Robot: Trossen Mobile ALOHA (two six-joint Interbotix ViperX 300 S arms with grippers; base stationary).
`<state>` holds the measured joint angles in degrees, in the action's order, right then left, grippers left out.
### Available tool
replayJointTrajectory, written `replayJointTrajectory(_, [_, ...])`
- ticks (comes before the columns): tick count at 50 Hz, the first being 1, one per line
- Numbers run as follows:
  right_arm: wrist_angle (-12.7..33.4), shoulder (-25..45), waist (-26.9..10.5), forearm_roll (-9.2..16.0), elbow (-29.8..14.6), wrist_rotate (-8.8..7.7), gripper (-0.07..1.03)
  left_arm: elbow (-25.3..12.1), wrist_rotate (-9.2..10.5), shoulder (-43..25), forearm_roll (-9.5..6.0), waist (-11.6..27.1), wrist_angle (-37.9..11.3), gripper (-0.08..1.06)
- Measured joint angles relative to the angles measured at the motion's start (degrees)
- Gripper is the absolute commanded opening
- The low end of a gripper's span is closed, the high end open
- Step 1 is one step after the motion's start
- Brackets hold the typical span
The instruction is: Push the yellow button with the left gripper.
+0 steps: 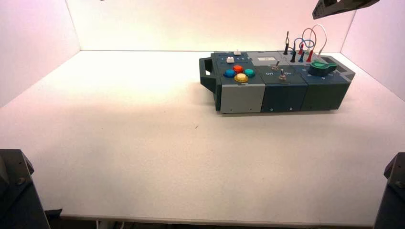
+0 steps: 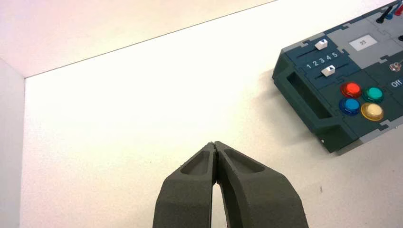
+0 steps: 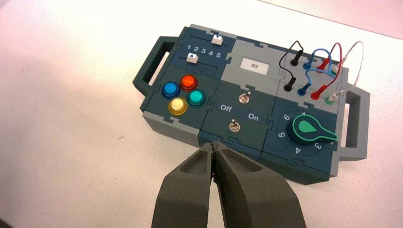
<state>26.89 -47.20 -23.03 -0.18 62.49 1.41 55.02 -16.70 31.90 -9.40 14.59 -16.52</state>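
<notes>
yellow, the target button sits at six o'clock in the cluster as the high view has it, so a press that lands off-centre could catch the blue button at about ten or the green button at about two; a sideways push might also shift the box. the left gripper has its fingertips pressed together (nothing between them), touching nothing, well apart from the box. the right gripper waits idle, closed and empty, box ahead at twelve.

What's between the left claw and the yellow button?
In the left wrist view, bare tabletop, then the box's dark handle and blue button, between left claw and yellow button.
</notes>
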Motion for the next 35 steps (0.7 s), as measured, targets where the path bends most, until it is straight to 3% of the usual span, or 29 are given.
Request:
replayJointTrajectory(9, [-0.09, 0.26, 0.00, 0.00, 0.00, 0.00, -0.02, -0.18, 0.00, -2.20, -0.88, 6.68, 0.26, -0.03])
replayJointTrajectory(19, [-0.09, 0.09, 0.00, 0.00, 0.00, 0.00, -0.02, -4.75, 0.09, -8.79, -1.05, 17.58, 2.55, -0.03])
replayJointTrajectory(24, [-0.09, 0.09, 0.00, 0.00, 0.00, 0.00, -0.02, -8.26, 0.09, -13.97, -0.97, 20.21, 2.72, -0.03])
replayJointTrajectory(35, [-0.18, -2.02, 0.26, -0.79, 0.00, 0.00, -0.02, -15.12, 0.09, -23.91, -1.05, 21.97, 1.14, -0.03])
